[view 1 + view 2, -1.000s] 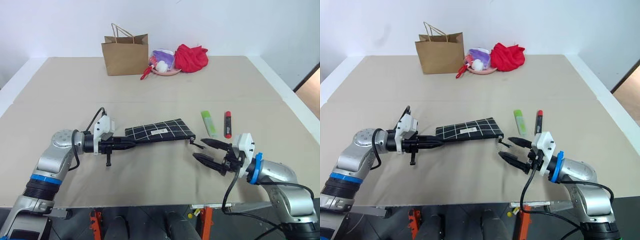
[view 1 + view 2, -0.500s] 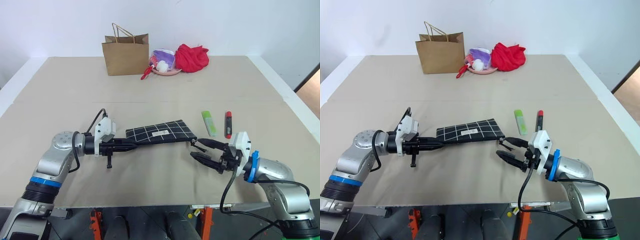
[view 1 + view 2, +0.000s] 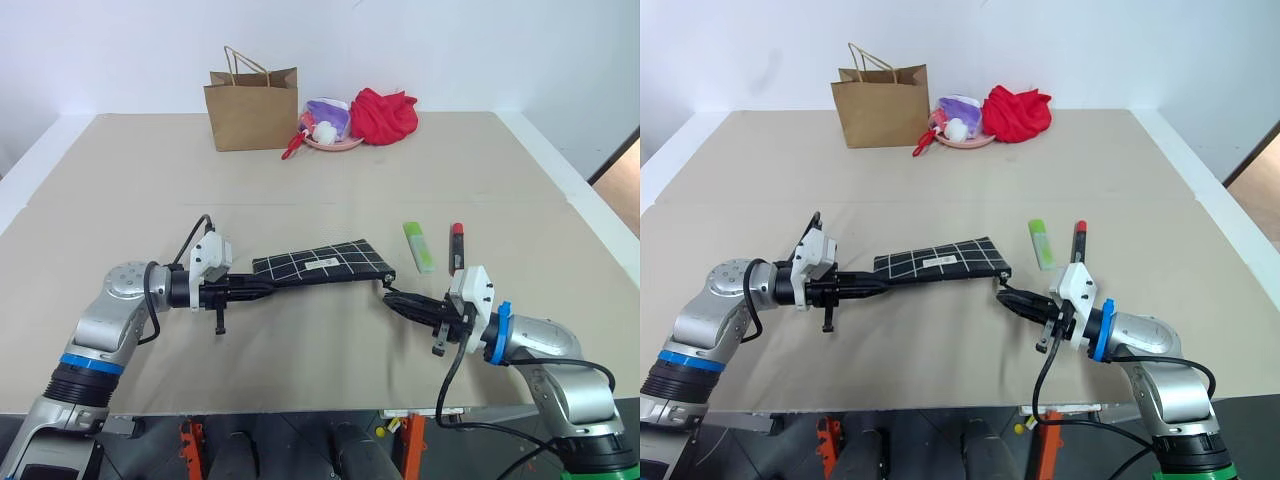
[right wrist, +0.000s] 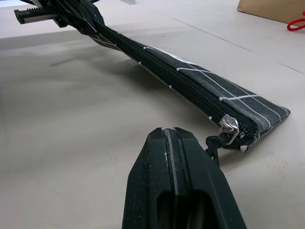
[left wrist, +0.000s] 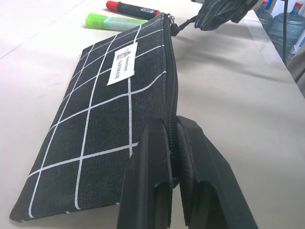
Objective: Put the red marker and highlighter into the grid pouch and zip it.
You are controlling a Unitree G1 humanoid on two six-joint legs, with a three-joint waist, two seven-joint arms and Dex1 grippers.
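Observation:
The grid pouch (image 3: 320, 263) lies across the table's middle, black with white lines and a small white label. My left gripper (image 3: 260, 286) is shut on the pouch's left end, pinching its zipper edge (image 5: 170, 143). My right gripper (image 3: 390, 298) is at the pouch's right end, shut just beside the black zipper pull (image 4: 213, 143) that hangs from the metal slider (image 4: 229, 127). The zipper looks closed along its length. The green highlighter (image 3: 418, 246) and the red marker (image 3: 456, 247) lie side by side on the table, just beyond my right gripper.
At the far edge stand a brown paper bag (image 3: 252, 110), a pink dish of small items (image 3: 328, 128) with a red-handled thing (image 3: 292, 147) beside it, and a red cloth (image 3: 383, 115). The table's front edge runs just under both arms.
My right gripper's fingers have gone from wide open to shut at the zipper pull, edging slightly toward the pouch. The left gripper and pouch have stayed put.

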